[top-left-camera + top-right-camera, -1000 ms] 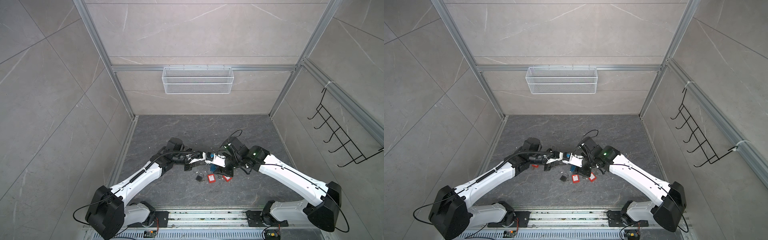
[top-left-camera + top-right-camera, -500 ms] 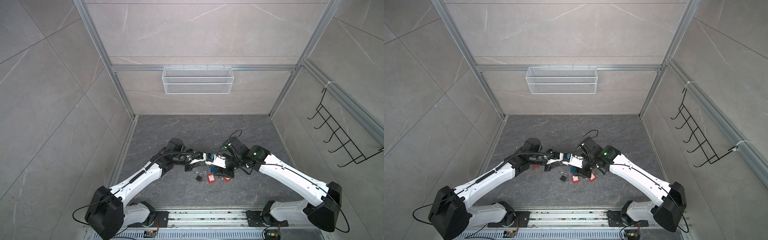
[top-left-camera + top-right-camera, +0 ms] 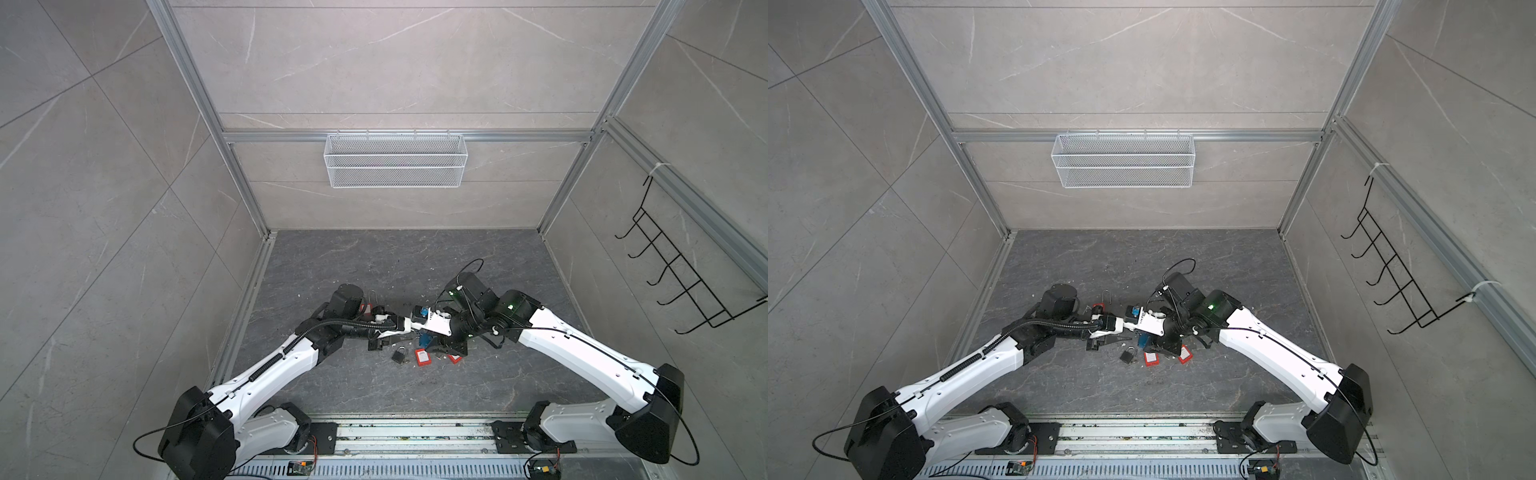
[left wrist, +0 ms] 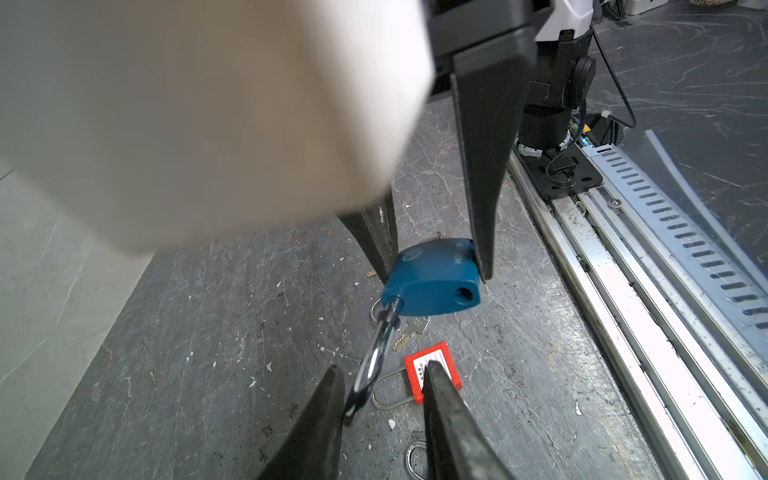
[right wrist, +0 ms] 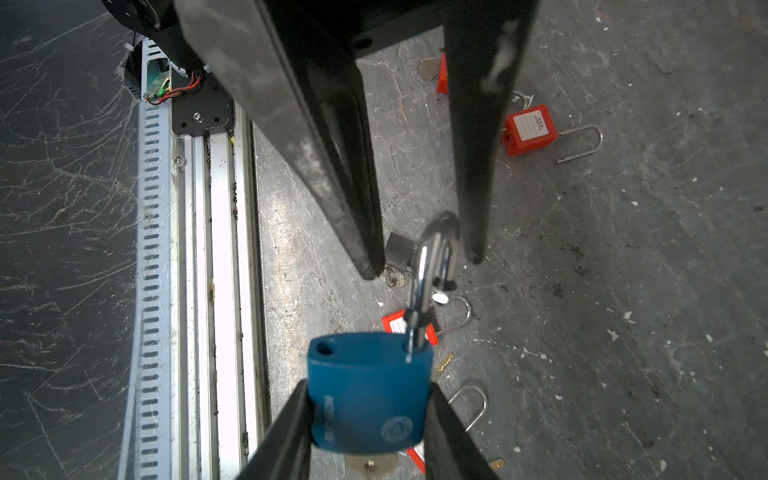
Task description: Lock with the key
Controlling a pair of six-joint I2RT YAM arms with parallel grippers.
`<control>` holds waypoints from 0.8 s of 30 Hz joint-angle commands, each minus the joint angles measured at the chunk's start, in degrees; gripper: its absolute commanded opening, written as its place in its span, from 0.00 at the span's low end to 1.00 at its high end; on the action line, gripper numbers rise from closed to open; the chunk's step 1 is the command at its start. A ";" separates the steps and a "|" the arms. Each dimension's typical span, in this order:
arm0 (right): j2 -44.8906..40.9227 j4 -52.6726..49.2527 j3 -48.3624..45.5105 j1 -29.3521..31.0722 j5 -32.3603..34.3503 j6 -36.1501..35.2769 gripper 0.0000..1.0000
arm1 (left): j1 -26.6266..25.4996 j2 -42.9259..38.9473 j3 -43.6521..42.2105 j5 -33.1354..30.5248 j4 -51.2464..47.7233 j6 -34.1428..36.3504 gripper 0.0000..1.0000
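Blue plastic padlock (image 4: pixel 432 282) hangs above the dark grey stone floor (image 3: pixel 374 257), between my two arms; my right gripper (image 5: pixel 369 390) clamps its body; my left gripper (image 4: pixel 384 370) stands parted round its steel shackle (image 4: pixel 375 353), one finger touching it; a silver key head (image 5: pixel 372 462) shows beneath the body.

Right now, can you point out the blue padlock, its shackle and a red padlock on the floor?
blue padlock (image 5: pixel 370 395): right wrist view, on its body.
shackle (image 5: pixel 423 274): right wrist view, on its long leg.
red padlock (image 5: pixel 532 141): right wrist view, on its body.
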 commanded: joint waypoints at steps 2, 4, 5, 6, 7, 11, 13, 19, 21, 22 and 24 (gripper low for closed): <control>0.10 2.80 2.43 0.39 -2.47 0.09 0.06 | -0.41 -1.16 -0.10 2.14 0.97 1.14 0.32; 0.28 2.84 2.51 0.38 -2.55 -0.09 0.06 | -0.46 -0.92 0.06 1.84 1.09 1.01 0.29; 0.32 2.85 2.60 0.42 -2.57 -0.10 0.06 | -0.42 -0.82 0.08 1.78 1.05 0.94 0.28; 0.43 2.66 2.68 0.37 -2.57 -0.17 0.06 | -0.45 -0.68 0.33 1.78 1.10 0.68 0.24; 0.50 2.56 2.69 0.34 -2.57 -0.33 0.06 | -0.41 -0.59 0.50 1.86 1.08 0.46 0.22; 0.83 2.38 2.86 0.38 -1.84 -0.79 0.07 | -0.42 -0.01 1.47 2.55 0.77 -0.95 0.12; 0.87 2.67 2.86 0.37 -1.11 -0.79 0.08 | -0.41 0.23 1.79 2.75 0.43 -1.44 0.06; -0.18 5.32 2.25 0.36 2.21 -1.30 0.24 | -0.41 0.59 2.72 3.60 -1.25 -3.59 0.00; -0.93 6.19 1.95 0.41 3.88 -1.88 0.33 | -0.42 0.47 3.06 3.91 -1.35 -5.27 0.00; -1.35 6.48 1.87 0.36 4.68 -2.12 0.37 | -0.38 0.41 3.15 3.98 -1.27 -5.97 0.00; -2.48 6.58 1.43 0.36 5.82 -3.03 0.43 | -0.32 0.12 3.08 4.16 -0.64 -7.89 0.00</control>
